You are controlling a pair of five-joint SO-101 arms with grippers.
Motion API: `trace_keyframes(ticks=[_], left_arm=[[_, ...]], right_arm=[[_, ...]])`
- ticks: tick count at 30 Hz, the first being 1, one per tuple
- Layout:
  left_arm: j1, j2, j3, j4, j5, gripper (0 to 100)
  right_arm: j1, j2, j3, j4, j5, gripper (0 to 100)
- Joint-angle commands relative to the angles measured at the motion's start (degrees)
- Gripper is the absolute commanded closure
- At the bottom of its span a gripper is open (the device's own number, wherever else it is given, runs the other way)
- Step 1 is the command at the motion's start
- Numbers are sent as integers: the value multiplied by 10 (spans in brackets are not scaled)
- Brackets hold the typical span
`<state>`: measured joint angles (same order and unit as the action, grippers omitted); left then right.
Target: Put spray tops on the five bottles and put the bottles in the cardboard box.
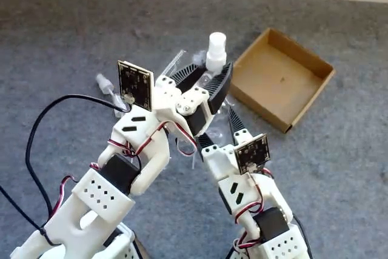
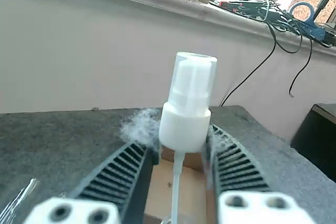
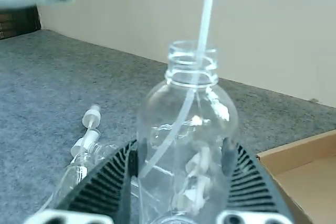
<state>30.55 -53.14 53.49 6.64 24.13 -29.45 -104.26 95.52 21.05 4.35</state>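
My left gripper [image 1: 212,70] [image 2: 181,148] is shut on a white spray top [image 1: 216,45] [image 2: 188,103], held upright with its thin dip tube [image 2: 175,187] hanging down. Directly below it, my right gripper [image 3: 181,182] is shut on a clear bottle [image 3: 186,140], upright with an open neck [image 3: 192,62]. The dip tube [image 3: 203,19] runs through that neck into the bottle; the cap sits well above the neck. In the high view the left gripper hides most of the bottle. The open cardboard box [image 1: 282,77] [image 3: 310,166] lies just right of both grippers.
Another white spray top with clear parts [image 1: 106,84] [image 3: 86,132] lies on the grey carpet left of the grippers. More clear plastic [image 1: 176,62] lies behind the left gripper. A black cable [image 1: 42,119] loops at the left.
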Motion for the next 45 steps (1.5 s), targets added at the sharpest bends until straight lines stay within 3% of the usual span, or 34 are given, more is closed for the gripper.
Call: trace_keyframes(ticks=[1, 11, 15, 21, 30, 35, 39, 45], left_arm=[[0, -15, 20, -9, -4, 916], [3, -132, 108, -9, -7, 913], [3, -131, 127, -9, -52, 912], [3, -131, 127, -8, -53, 912], [3, -131, 122, 67, -55, 909], [1, -135, 127, 69, -77, 799], [0, -136, 120, 82, -78, 768], [-2, -136, 65, 164, -78, 685]], right_arm=[[-3, -10, 29, 0, 5, 875], [-2, -10, 29, 0, 5, 875], [-2, -10, 29, 6, 5, 875], [-2, -10, 29, 20, 7, 875], [-2, -10, 29, 20, 7, 875], [-2, -10, 29, 20, 7, 875], [-2, -10, 29, 20, 8, 875], [-2, -10, 29, 20, 8, 875]])
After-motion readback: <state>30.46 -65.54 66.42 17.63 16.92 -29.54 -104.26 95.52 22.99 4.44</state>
